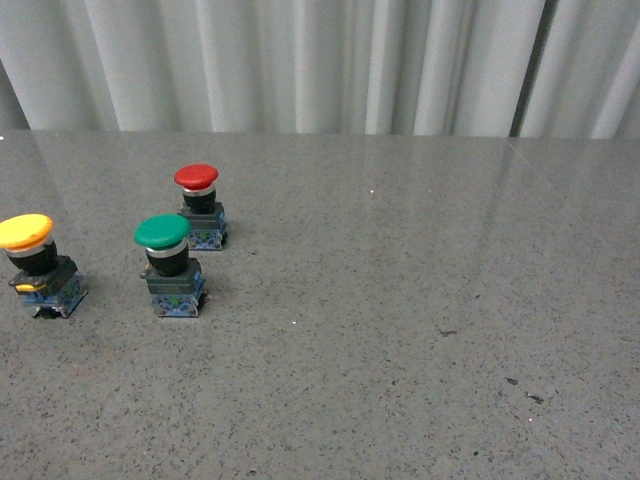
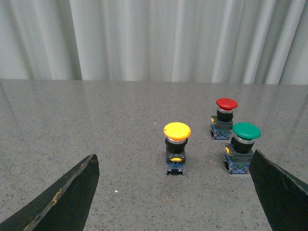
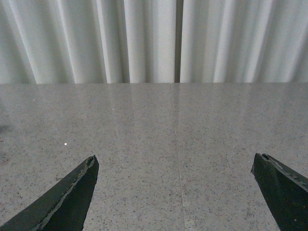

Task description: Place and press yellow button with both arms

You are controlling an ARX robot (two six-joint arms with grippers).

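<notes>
Far left on the grey speckled stone-look table [image 1: 420, 380], close to the front view's edge, the small yellow mushroom-capped push-button with black body and blue-grey contact block [image 1: 38, 262] was seen standing upright, touched by nothing. Just to its right, apart from it, the green-capped push-button [image 1: 168, 265] was spotted. Behind that and a shade further right stood the red-capped push-button [image 1: 200, 205], with the pleated white curtain [image 1: 300, 60] hung along the back. No arm was shown in the front view. From the left wrist, the left gripper [image 2: 173, 156] was seen spread wide and holding nothing, with the yellow button framed between its black fingers [image 2: 67, 197] but well ahead of them. The right gripper [image 3: 174, 156] was likewise found wide apart and unloaded, with only table and curtain before it. The step in hand was judged to be the opening reach, with nothing grasped or placed. A forward, lowering advance of the left gripper around the black body under the cap would be called for next. The green neighbour should be kept clear of, and the pressing left to the right arm.
</notes>
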